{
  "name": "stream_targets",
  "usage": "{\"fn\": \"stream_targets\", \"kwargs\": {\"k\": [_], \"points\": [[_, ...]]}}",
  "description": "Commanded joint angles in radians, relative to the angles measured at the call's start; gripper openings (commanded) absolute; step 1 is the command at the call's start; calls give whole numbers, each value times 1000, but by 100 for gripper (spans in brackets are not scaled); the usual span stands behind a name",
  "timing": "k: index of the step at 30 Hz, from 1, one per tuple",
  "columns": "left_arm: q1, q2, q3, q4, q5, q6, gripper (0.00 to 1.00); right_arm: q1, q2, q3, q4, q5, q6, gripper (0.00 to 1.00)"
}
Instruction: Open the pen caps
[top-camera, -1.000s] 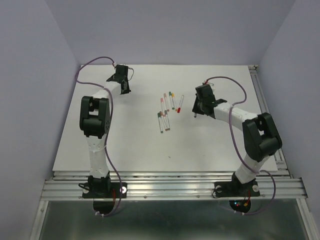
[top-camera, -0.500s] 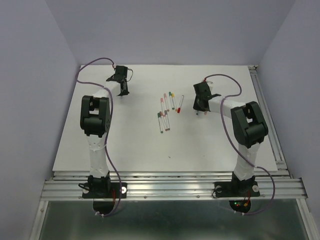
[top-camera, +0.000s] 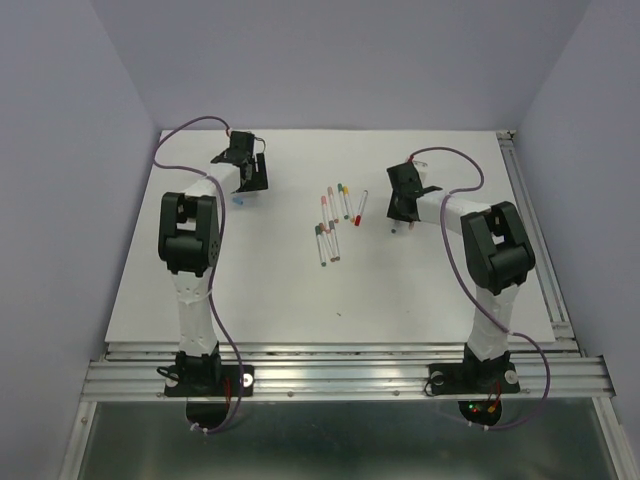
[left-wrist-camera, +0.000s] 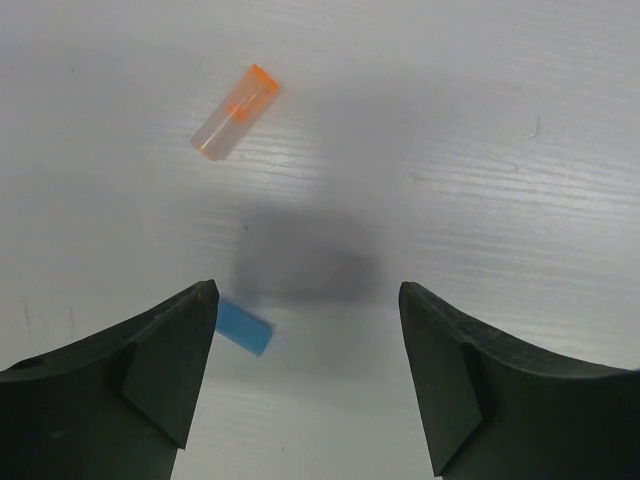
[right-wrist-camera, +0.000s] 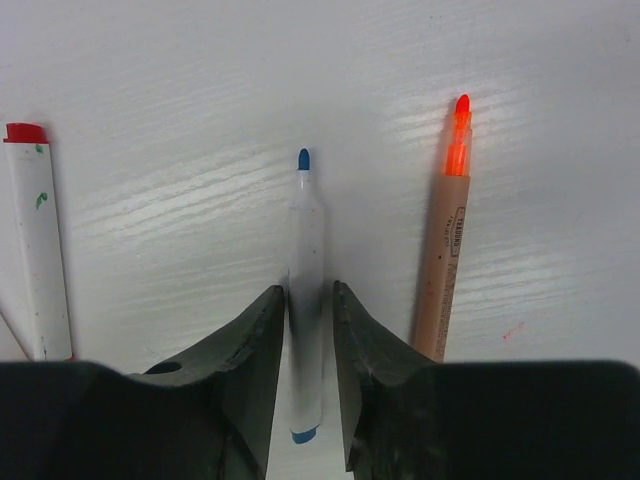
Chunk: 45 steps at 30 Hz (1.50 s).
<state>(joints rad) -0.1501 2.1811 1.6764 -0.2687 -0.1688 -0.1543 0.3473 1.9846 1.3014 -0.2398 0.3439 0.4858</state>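
Pen caps (left-wrist-camera: 232, 118) first: two are off and lying loose on the counter (left-wrist-camera: 480, 120) under my left tool (left-wrist-camera: 307, 295). An orange cap (left-wrist-camera: 238, 108) rests on its side well ahead of the fingertips. A blue cap (left-wrist-camera: 243, 326) lies flat just beside the tip of one finger (left-wrist-camera: 150, 370), inside the gap. That left tool is wide open, with nothing between its fingers but that blue cap and shadow on the counter.

Over on my right tool (right-wrist-camera: 308, 290), a blue-tipped pen (right-wrist-camera: 305, 215) runs straight through the narrow gap, its bare tip pointing ahead of the tool, no cap on it. The fingers sit tight along both sides of the barrel, but I can't tell whether they're pinching it or standing a hair clear. Just beside that tool on one side lies an orange pen (right-wrist-camera: 445, 260), its tip bare too. Further off on the other side is a white pen (right-wrist-camera: 40, 260) with a red end.

On the overhead camera, more pens (top-camera: 333, 222) lie in a loose cluster between my two tools.
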Motion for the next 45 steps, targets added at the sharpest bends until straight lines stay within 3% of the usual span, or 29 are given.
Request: {"fn": "stream_targets", "kwargs": {"k": [1,5,6,8,12,13,15,21,25,30,35,41,45], "points": [[1,-144,-32,43,48,-2,85,-7,-39,48,-33,20,-9,34],[1,-234,-73,59,72,-13,87,-5,-76,53,-35,0,-19,36],[0,-253,-81,65,78,-14,88,-5,-89,61,-41,-11,-27,41],[0,-305,-102,71,92,-21,89,-5,-102,73,-52,-22,-29,43],[-3,-423,-182,126,142,-59,91,-5,-153,81,-44,-77,-33,75],[-3,-450,-208,141,155,-70,93,-5,-171,79,-36,-77,-24,100],[-3,-535,-291,195,207,-102,99,-5,-190,73,-15,-104,-9,100],[-2,-737,-495,304,270,-197,99,2,-204,87,43,-210,16,100],[-3,-826,-576,330,288,-228,99,68,-141,180,-2,-103,13,100],[-3,-859,-626,339,291,-252,99,114,14,378,-145,101,37,100],[-3,-868,-650,339,282,-237,99,131,163,542,-222,138,60,100],[-3,-871,-664,327,281,-208,99,139,241,588,-236,136,69,100],[-3,-874,-673,327,273,-202,99,139,283,589,-257,116,88,90]]}}
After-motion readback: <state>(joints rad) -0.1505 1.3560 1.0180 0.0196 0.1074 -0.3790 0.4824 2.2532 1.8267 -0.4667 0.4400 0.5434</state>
